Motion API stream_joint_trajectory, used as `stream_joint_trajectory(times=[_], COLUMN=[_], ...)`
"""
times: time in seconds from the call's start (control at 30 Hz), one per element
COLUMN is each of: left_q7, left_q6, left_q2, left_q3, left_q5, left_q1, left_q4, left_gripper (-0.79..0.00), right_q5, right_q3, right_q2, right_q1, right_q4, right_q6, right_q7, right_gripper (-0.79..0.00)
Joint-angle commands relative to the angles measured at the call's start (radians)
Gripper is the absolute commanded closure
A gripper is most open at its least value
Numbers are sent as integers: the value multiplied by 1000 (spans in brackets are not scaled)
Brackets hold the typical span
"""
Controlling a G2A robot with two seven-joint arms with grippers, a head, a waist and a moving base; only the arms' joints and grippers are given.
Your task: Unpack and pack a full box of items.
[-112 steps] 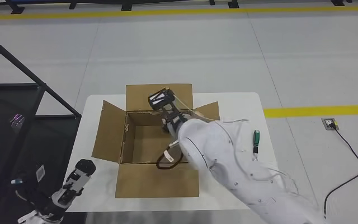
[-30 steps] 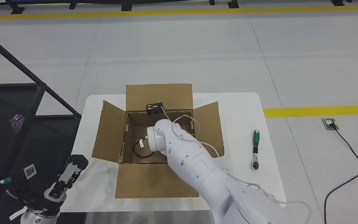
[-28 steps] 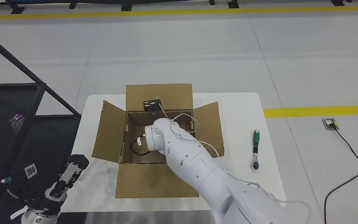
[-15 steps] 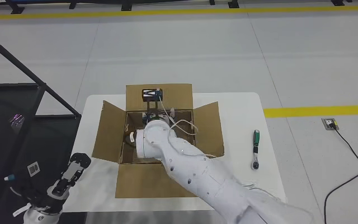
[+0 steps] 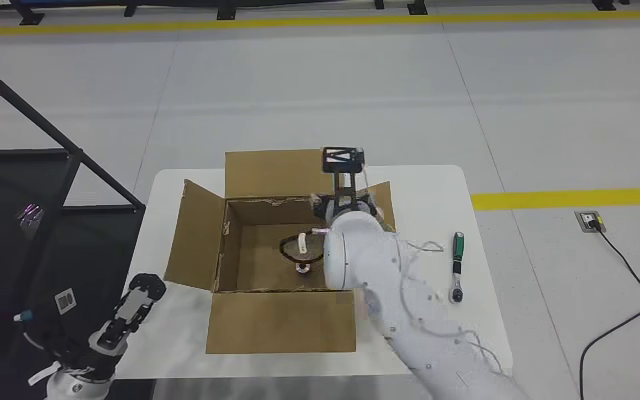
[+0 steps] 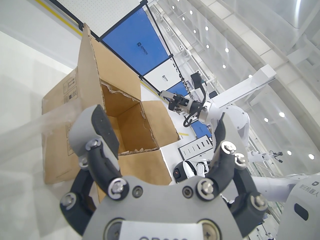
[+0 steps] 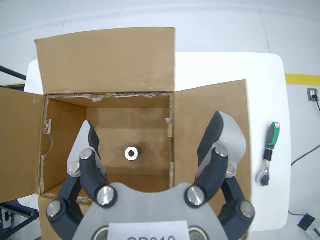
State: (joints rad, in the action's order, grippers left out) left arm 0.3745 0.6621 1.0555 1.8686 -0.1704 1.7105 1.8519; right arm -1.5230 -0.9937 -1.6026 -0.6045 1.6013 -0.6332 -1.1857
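Four flaps are hanging open on the cardboard box [image 5: 280,322], which is sitting in the middle of the white table [image 5: 430,190] in the top view. A ratchet [image 5: 456,268] is lying on the table well to the box's right. Its long axis is running from near to far, with the green handle pointing away from the robot and the metal head pointing toward it. The left gripper [image 5: 145,288] is hovering at the table's near left edge. In the left wrist view that gripper's fingers are standing spread apart. The box is rising just beyond them, and its outer wall is showing printed arrows and other handling symbols. The right gripper [image 6: 171,101] is hanging high above the box's far side. In the right wrist view the right gripper's fingers are also standing wide apart as it looks straight down into the box. A small silver metal sleeve [image 7: 131,153] is resting on the box's floor, seemingly on end, with its round bore facing up. A white sticker [image 7: 148,231] is showing on the gripper's base, its print cut off by the edge.
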Motion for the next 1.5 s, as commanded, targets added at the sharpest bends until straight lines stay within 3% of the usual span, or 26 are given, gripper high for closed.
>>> stream_joint_trajectory(times=[0.0,0.13,0.23,0.4,0.6,1.13,1.27,1.47], left_q7=[7,23,28,30,29,76,87,94], left_q6=[-5,-15,-20,-23,-23,-17,-17,-18], left_q2=[1,1,2,3,6,8,8,10], left_q3=[-10,-25,-33,-38,-43,-75,-78,-89], left_q5=[3,14,23,25,15,-6,-12,-10], left_q1=[-9,-29,-38,-45,-53,-90,-87,-94], left_q4=[0,2,4,1,-7,-47,-48,-50], left_gripper=[-785,-785,-785,-785,-785,-785,-785,-785], right_q5=[-8,20,125,209,193,192,172,225], right_q3=[-122,-317,-454,-614,-642,-639,-610,-723], right_q2=[13,35,50,83,115,115,119,160], right_q1=[-49,-105,-107,-97,9,5,-12,5], right_q4=[80,168,151,-65,-391,-390,-392,-465], right_q6=[77,228,362,466,483,487,537,737], right_q7=[-78,-229,-350,-350,-350,-341,-306,-350], right_gripper=[-785,-785,-785,-785,-785,-785,-785,-785])
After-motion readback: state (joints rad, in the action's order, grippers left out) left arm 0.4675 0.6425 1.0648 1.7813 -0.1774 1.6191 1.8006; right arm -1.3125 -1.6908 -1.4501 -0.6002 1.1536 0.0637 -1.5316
